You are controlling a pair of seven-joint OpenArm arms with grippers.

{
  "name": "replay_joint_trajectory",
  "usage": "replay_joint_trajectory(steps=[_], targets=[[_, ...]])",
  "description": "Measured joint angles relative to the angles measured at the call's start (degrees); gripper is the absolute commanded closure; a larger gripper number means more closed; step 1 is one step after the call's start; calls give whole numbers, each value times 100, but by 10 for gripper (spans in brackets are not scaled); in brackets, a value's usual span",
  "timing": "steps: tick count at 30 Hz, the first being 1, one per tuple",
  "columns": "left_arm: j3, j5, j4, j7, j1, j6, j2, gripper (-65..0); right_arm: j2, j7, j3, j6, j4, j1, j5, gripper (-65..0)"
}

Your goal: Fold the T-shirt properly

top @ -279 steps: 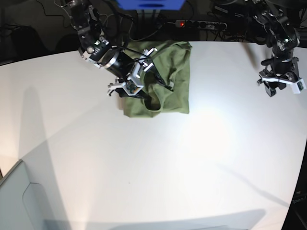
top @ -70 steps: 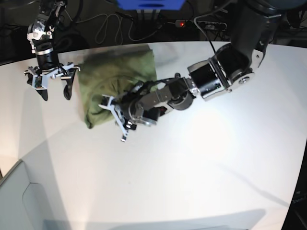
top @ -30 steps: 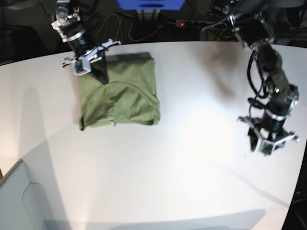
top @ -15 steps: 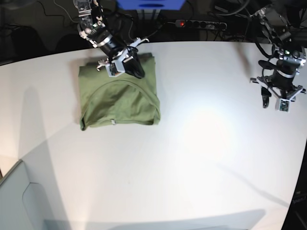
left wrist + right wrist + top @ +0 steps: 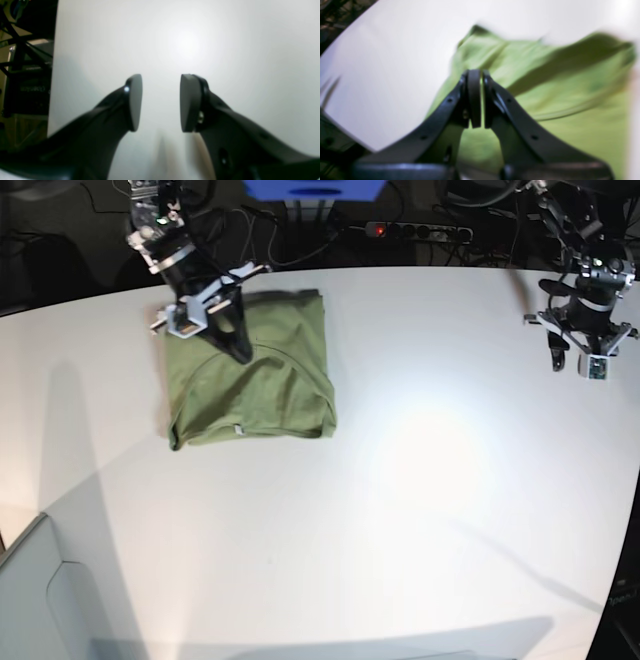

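- The T-shirt (image 5: 250, 375) lay folded into a roughly rectangular green packet on the far-left part of the white table (image 5: 400, 500) in the base view.
- A small white tag (image 5: 238, 430) showed at the near edge of the packet.
- The right gripper (image 5: 237, 346) stood over the far-left part of the T-shirt, pointing down toward the cloth.
- In the right wrist view, the right gripper (image 5: 478, 100) had its jaws pressed almost together, with only a thin slit between the pads and no cloth visible between them.
- The same view was blurred; the green cloth (image 5: 557, 100) filled the area beyond the fingers, with a curved seam line running across it.
- The fingertips were above the cloth, not touching it.
- The left gripper (image 5: 578, 360) was at the far-right edge of the table, well apart from the T-shirt.
- In the left wrist view, the left gripper (image 5: 161, 102) had its jaws spread apart, holding nothing, with only bare white table surface showing between them.
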Motion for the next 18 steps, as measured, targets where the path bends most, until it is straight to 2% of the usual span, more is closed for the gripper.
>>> replay_joint_trajectory(steps=[4,8,14,18], targets=[[4,-2,0,-42,-7,0,-17,-239,7,63,675,-4,-190,-44,2,-1],[4,-2,0,-31,-4,0,-7,-239,4,2,1010,-4,-734,48,-7,-1],[9,-15,0,-44,205,4,114,-238,-9,101,1071,-7,-1556,254,-4,-1],[-2,0,-17,-24,461,0,177,-238,2,603,1075,-4,-1543,212,-2,-1]])
